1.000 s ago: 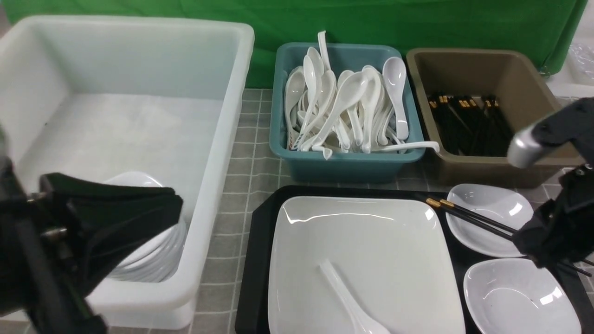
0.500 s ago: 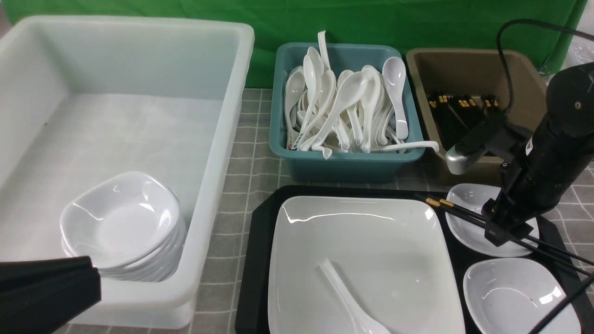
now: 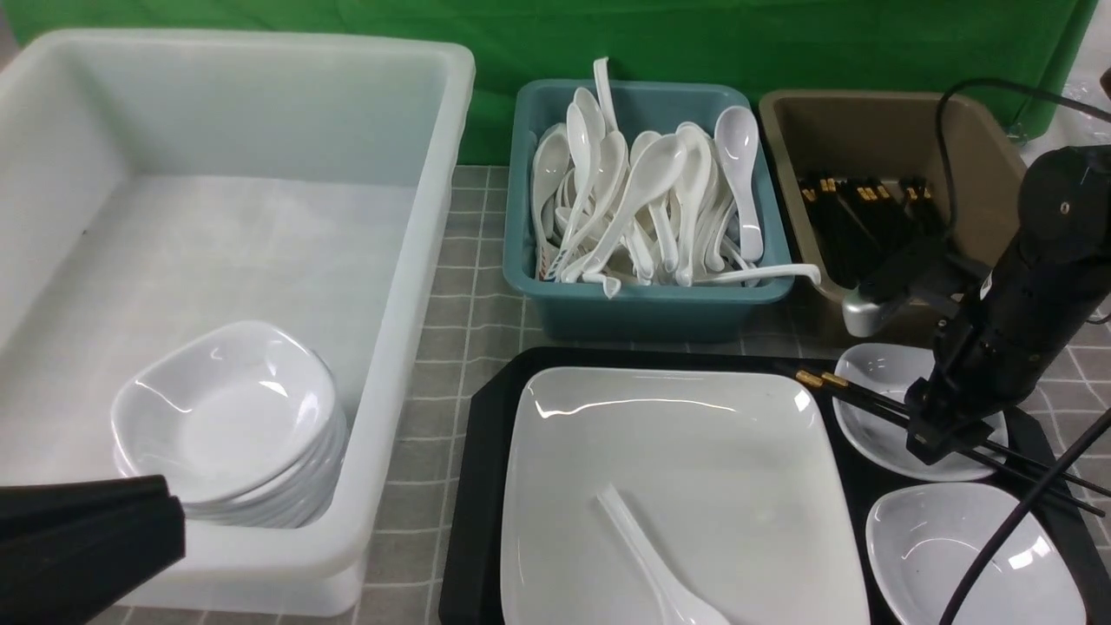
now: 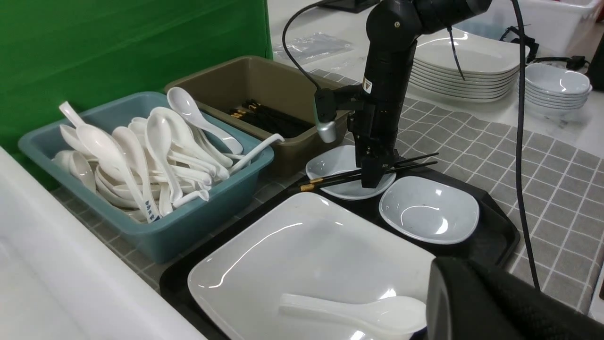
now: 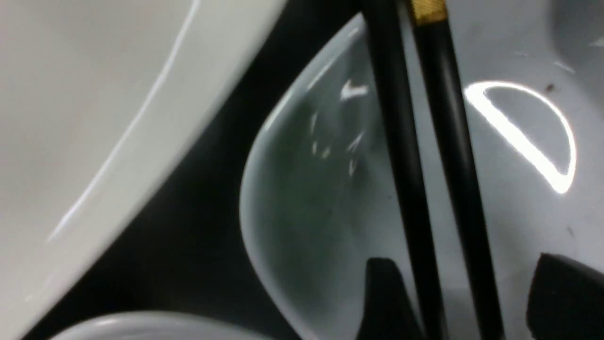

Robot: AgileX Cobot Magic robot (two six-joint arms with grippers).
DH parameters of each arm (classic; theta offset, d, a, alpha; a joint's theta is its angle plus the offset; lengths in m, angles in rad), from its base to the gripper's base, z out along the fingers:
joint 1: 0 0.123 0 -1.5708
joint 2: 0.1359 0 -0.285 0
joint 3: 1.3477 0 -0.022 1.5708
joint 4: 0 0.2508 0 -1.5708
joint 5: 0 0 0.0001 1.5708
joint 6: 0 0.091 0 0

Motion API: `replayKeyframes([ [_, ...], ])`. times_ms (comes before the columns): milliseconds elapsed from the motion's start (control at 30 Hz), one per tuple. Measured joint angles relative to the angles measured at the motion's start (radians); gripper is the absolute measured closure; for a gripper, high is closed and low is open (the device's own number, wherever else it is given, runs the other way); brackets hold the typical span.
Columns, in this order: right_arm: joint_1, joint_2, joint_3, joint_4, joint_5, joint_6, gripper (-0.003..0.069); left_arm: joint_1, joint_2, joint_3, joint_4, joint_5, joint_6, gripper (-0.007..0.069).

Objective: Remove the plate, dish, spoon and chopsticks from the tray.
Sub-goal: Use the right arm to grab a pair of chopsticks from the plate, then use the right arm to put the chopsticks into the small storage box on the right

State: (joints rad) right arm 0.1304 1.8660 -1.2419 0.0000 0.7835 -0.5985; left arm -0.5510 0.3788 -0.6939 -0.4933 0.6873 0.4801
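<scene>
Black, thin, glossy chopsticks (image 3: 868, 401), gold-banded at the thick ends, lie across the far small dish (image 3: 885, 369) on the tray's right side. The banded ends sit just beside the plate's far right corner. Right gripper (image 3: 939, 443) points straight down over them, jaws parted, its dark fingers (image 5: 384, 293) straddling both sticks with a gap showing. A second deep, rounded-square dish (image 3: 937, 555) sits nearer. Plate (image 3: 694, 434): large, flat, glossy white, rounded corners, filling most of the tray (image 3: 477, 486), which is black with cut corners. Spoon (image 3: 651, 564), white plastic, lies on the plate's near part. Left gripper (image 3: 169, 531) raised at left, jaws closed. Behind: teal tub (image 3: 642, 308) of spoons, brown tub (image 3: 877, 121) of chopsticks.
</scene>
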Motion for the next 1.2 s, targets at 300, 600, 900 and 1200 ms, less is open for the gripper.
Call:
replayKeyframes([
  [300,0.000,0.026,0.000,0.000,0.000,-0.022,0.0368,0.000,0.000,0.000,0.000,-0.010,-0.003,0.0613],
  [600,0.000,0.023,0.000,0.000,0.004,-0.066,0.0533,0.000,0.000,0.000,0.002,-0.059,-0.003,0.0613],
  [900,0.024,-0.115,0.000,0.009,0.168,-0.191,0.0533,0.000,0.000,0.000,0.010,-0.141,-0.003,0.0613],
  [1200,0.137,-0.325,0.000,0.118,0.354,-0.163,0.0533,0.000,0.003,0.000,0.032,-0.222,0.037,0.0613],
])
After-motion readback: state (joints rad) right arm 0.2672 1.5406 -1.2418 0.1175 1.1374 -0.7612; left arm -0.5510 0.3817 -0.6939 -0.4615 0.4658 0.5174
